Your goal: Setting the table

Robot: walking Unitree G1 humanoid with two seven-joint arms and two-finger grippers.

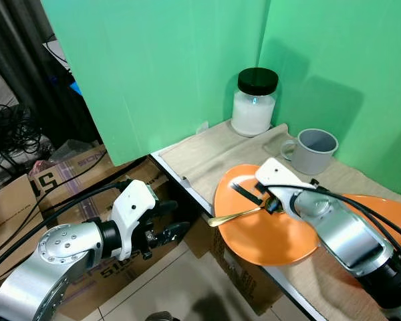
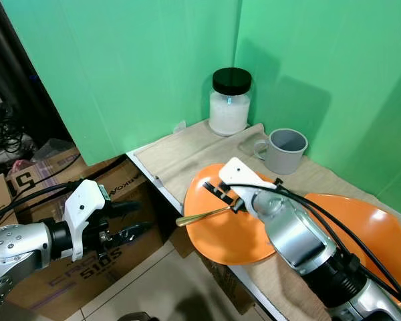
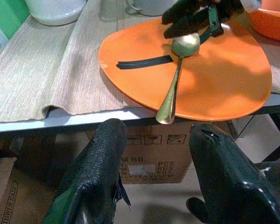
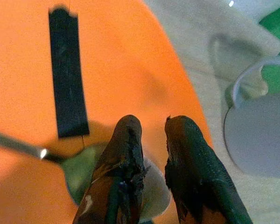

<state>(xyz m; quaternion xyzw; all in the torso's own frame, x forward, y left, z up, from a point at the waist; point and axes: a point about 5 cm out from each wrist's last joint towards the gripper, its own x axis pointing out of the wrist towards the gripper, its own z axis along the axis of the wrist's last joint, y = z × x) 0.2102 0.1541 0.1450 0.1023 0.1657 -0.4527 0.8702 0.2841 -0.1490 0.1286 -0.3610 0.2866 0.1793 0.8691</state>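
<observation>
Spoon (image 1: 239,215) lies on the orange plate (image 1: 281,237), its handle sticking out past the table edge (image 1: 187,180). The right gripper (image 1: 273,202) is open above the spoon's bowl. The left gripper (image 1: 167,231) hangs open, low beside the table, holding nothing.

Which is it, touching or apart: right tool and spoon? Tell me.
Apart. In the right wrist view the right tool has its two fingers open over the spoon bowl, above the orange plate; the left wrist view agrees.
</observation>
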